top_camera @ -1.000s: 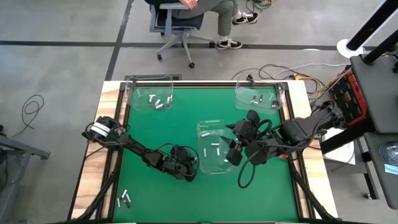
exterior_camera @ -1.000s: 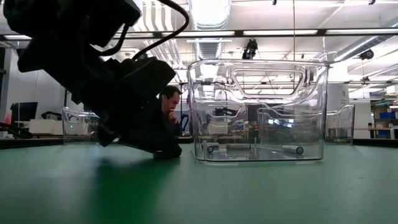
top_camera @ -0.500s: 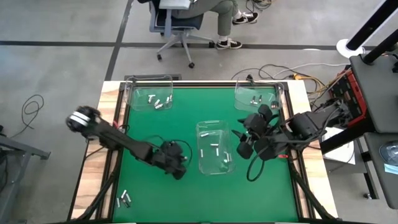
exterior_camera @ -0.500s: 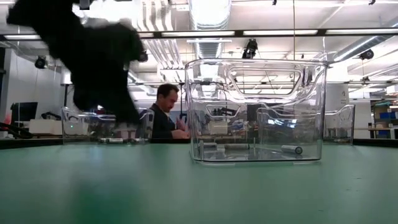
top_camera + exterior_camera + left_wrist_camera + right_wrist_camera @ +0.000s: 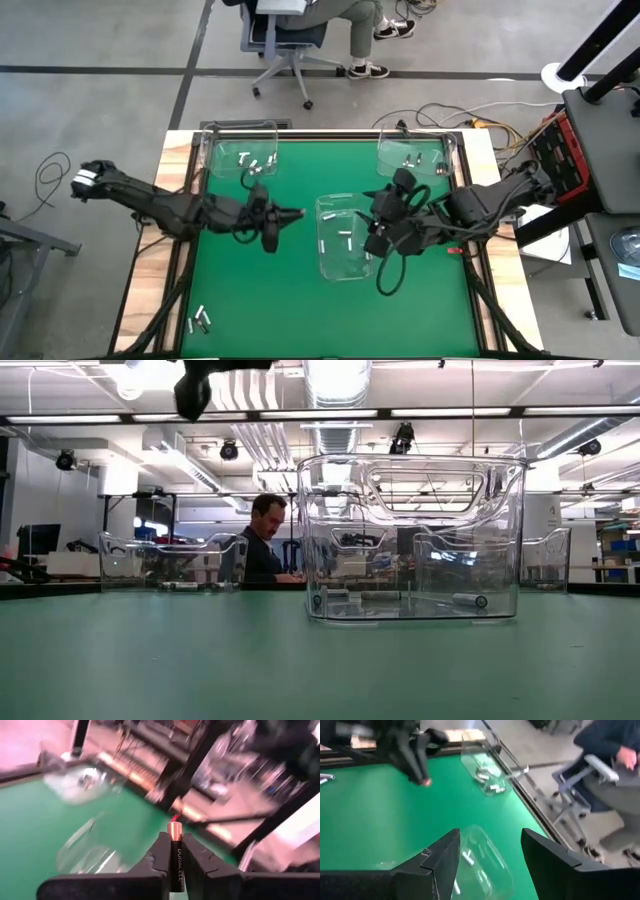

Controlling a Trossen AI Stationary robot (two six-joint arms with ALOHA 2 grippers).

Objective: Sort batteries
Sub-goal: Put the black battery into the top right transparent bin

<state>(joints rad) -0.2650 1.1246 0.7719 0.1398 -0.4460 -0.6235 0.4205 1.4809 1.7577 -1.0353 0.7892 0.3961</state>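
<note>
Left gripper (image 5: 175, 870) clamped on a dark copper-tipped battery (image 5: 175, 851), pinched upright between both fingers (image 5: 158, 857), copper end poking out past the tips; raised above the green mat, left of the central clear bin (image 5: 345, 237). Right gripper (image 5: 490, 857) at that bin's right edge, fingers apart, nothing between them. Several batteries (image 5: 344, 238) inside the central bin; more in the two bins beyond it, far left (image 5: 255, 162) and far right (image 5: 413, 159); a loose cluster (image 5: 200, 321) at the table's near-left corner
</note>
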